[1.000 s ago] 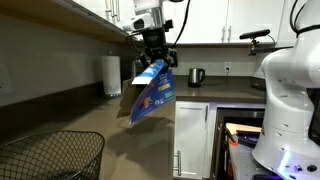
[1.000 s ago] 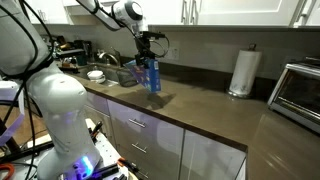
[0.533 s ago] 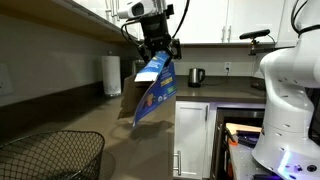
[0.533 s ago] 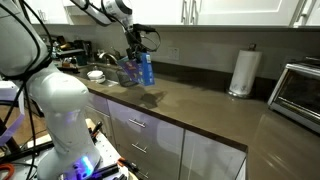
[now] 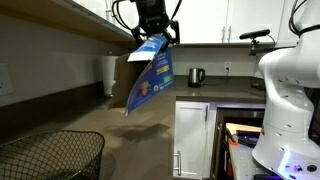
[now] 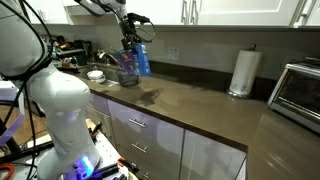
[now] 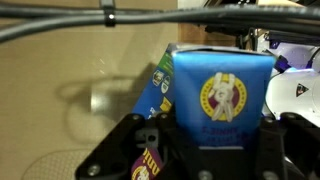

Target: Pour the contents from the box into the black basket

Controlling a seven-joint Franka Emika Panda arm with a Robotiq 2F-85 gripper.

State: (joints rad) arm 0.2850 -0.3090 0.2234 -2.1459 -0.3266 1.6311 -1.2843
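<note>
- Tool (image 5: 152,40) clamped on the top of the box (image 5: 152,80), which hangs tilted, high above the table (image 5: 140,140).
- Black basket (image 5: 50,155) sits low, well apart.

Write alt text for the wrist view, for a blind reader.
The gripper holds the box, its blue face with a yellow graphic filling the centre, above a brown countertop. Mesh of the black basket shows at lower left; cables cross the top.
</note>
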